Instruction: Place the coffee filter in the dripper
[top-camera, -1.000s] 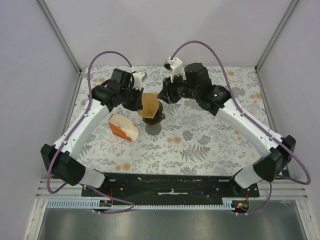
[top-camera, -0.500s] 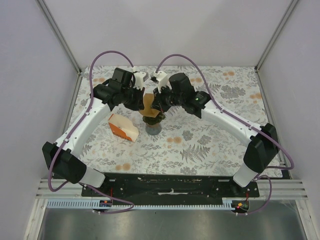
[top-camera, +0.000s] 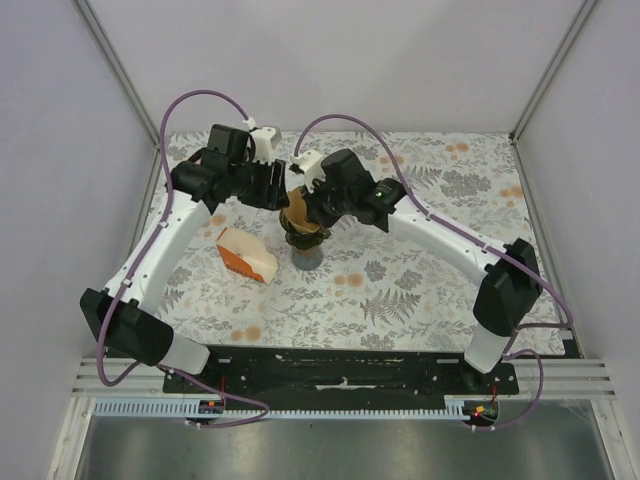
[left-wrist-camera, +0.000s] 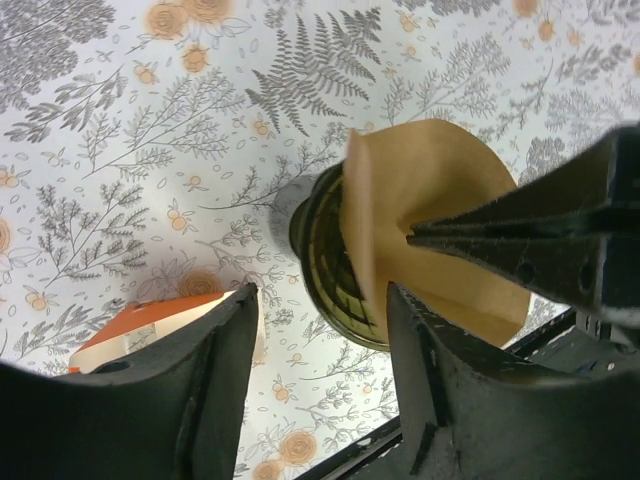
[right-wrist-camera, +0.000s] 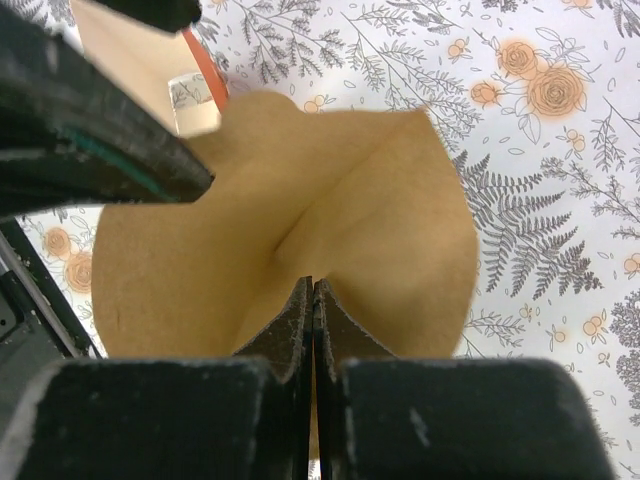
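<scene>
The tan paper coffee filter (top-camera: 296, 212) stands partly spread in the dark green dripper (top-camera: 306, 238). In the left wrist view the coffee filter (left-wrist-camera: 455, 215) rises out of the dripper (left-wrist-camera: 335, 275), leaning to the right. My right gripper (right-wrist-camera: 312, 285) is shut, its tips pinching a pucker in the coffee filter (right-wrist-camera: 370, 200). It reaches in from the right (top-camera: 304, 203). My left gripper (left-wrist-camera: 320, 300) is open and holds nothing. It hangs just left of the filter (top-camera: 277, 188), apart from it.
An orange and white wedge carton (top-camera: 246, 254) lies on the floral table cover (top-camera: 400, 290) just left of the dripper, also in the left wrist view (left-wrist-camera: 140, 320). Both arms crowd over the dripper. Frame posts and walls bound the table.
My left gripper has opened and let go of the filter. My right gripper came in from the right and shut on the filter, which sits lower in the dripper.
</scene>
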